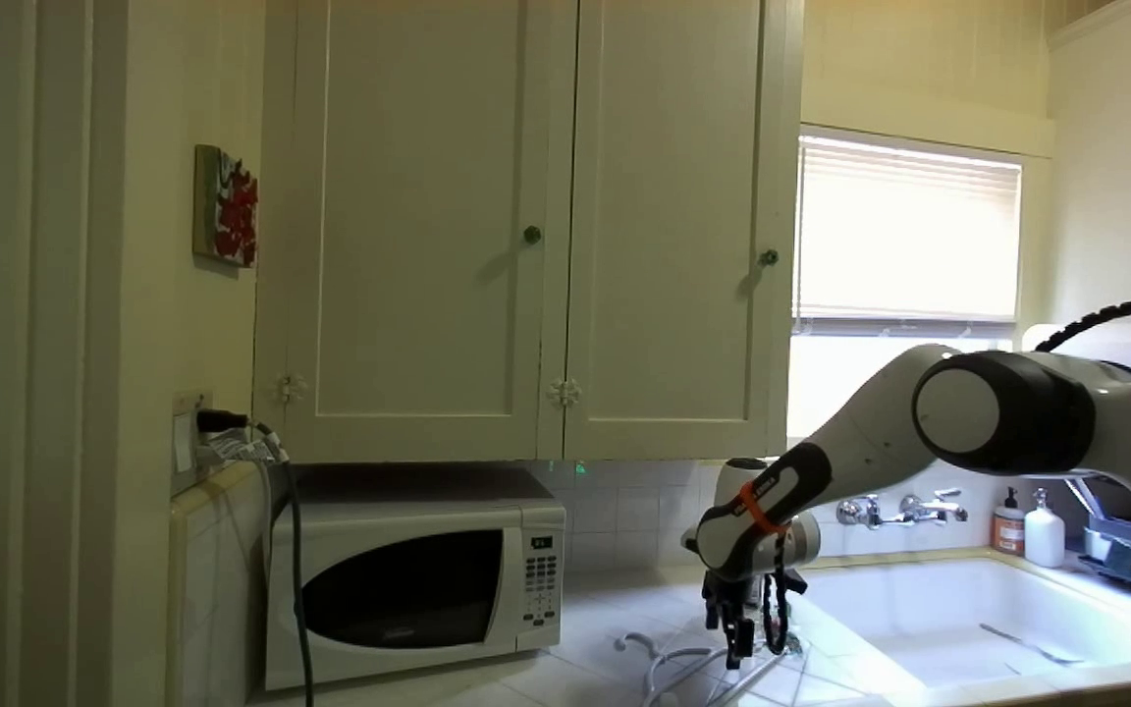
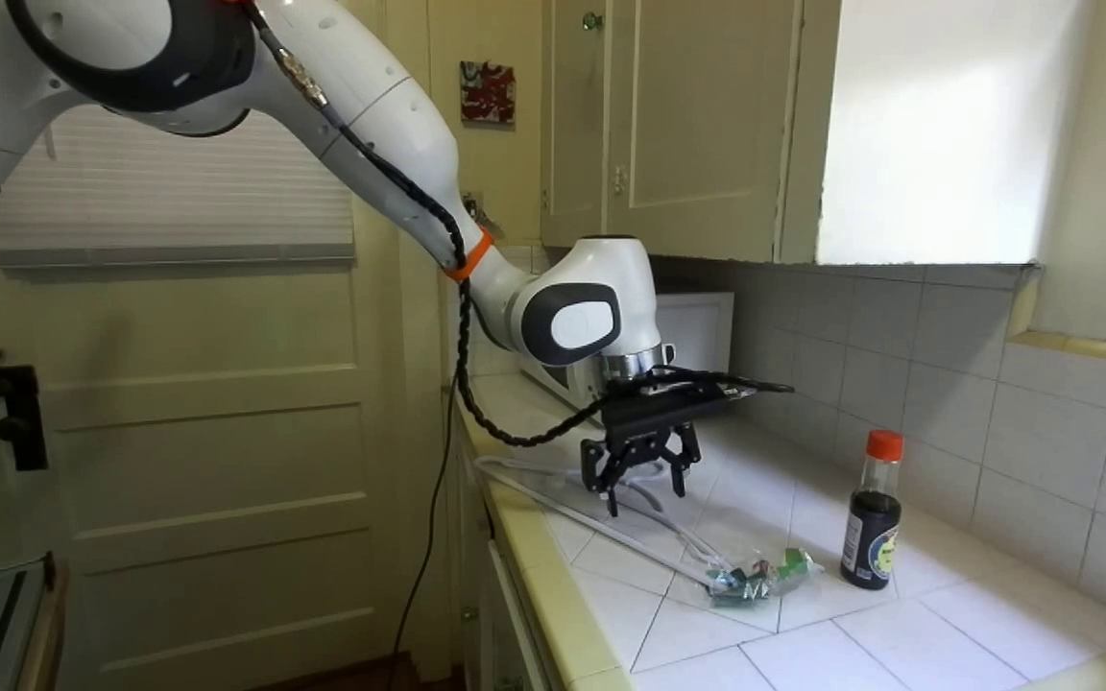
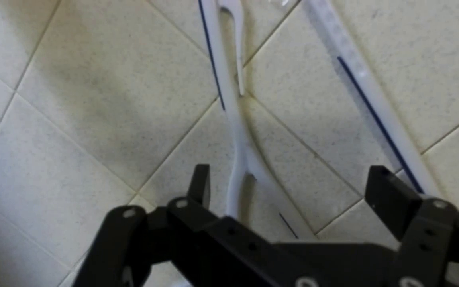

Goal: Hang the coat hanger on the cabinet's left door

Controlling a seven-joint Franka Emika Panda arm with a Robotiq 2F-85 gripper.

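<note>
"Where could the pincer (image 3: 289,179) go down freely?"

"Toward the table's (image 2: 822,662) back edge, on the bare tile between the microwave (image 1: 408,589) and the bottle (image 2: 870,528)."

"And along the front edge?"

"The coat hanger (image 3: 245,147) lies in the way, with a crumpled wrapper (image 2: 750,583) where two bars meet."

"Straight down?"

"A forked neck between spread fingers (image 3: 201,185); from the wrist, one finger covers part of the long bar."

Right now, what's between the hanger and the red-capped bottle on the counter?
Some crumpled clear and green plastic lies there, at the end of the hanger, then a narrow strip of tile before the bottle. That shows in an exterior view.
</note>
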